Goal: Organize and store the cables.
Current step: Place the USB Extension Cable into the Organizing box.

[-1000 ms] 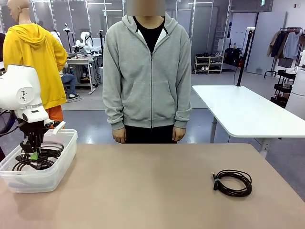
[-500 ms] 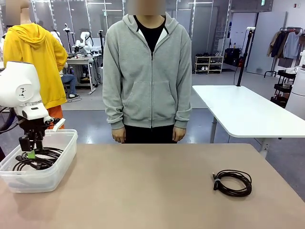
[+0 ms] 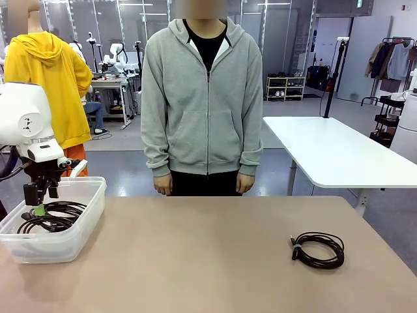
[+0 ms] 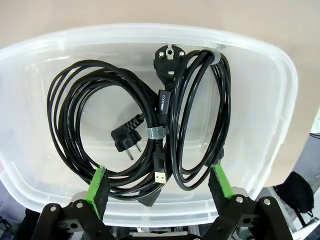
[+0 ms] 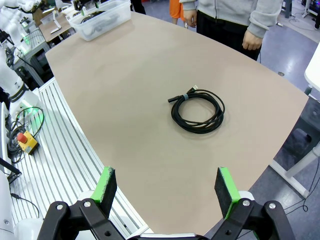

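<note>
Two coiled black cables [image 4: 100, 115] lie in a clear plastic bin [image 3: 81, 225] at the table's left end; one has a round plug, the other a USB end. My left gripper [image 3: 40, 203] hangs just above them, open and holding nothing. In the left wrist view the left gripper [image 4: 157, 177] has its green pads spread wide over the coils inside the bin [image 4: 280, 100]. Another coiled cable [image 3: 318, 249] rests on the table at the right. In the right wrist view the right gripper [image 5: 165, 185] is open high above the table, with that cable [image 5: 197, 110] well ahead of it.
A person in a grey hoodie [image 3: 202, 98] stands at the far edge, hands [image 3: 163, 186] down at their sides. The tan tabletop [image 3: 195, 261] is bare between bin and loose cable. A white table [image 3: 332, 153] stands behind on the right. The bin [image 5: 97, 20] is far across in the right wrist view.
My left gripper has spread its fingers wider, leaving the cables lying in the bin. The cable on the right and the person have not moved.
</note>
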Controlling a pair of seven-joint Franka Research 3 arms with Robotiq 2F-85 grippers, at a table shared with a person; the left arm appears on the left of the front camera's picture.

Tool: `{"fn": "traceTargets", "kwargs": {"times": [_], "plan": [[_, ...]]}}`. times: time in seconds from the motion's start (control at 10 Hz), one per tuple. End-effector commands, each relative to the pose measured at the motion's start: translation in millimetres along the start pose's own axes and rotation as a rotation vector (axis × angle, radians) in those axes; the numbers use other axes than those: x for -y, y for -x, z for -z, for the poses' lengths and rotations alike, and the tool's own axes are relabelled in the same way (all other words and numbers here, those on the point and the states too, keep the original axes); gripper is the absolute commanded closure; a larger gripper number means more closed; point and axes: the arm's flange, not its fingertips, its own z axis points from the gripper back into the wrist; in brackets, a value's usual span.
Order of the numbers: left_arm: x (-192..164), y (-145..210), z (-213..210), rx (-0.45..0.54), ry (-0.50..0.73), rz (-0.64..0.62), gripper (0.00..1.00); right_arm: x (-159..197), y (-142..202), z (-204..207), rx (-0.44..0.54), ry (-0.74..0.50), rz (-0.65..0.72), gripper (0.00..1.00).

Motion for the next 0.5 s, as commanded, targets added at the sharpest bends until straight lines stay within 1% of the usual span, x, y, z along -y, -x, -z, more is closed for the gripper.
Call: {"fn": "traceTargets", "kwargs": {"times": [0.0,0.4], "plan": [[0.1,-0.1,-0.6,-0.001,-0.001,0.001,0.0,0.3,0.4,-0.8,0.016,-0.003,-0.019,0.0],[0.1,-0.1,-0.6,-0.001,-0.001,0.001,0.0,0.3,0.4,-0.8,0.016,-0.003,-0.019,0.0]]}}
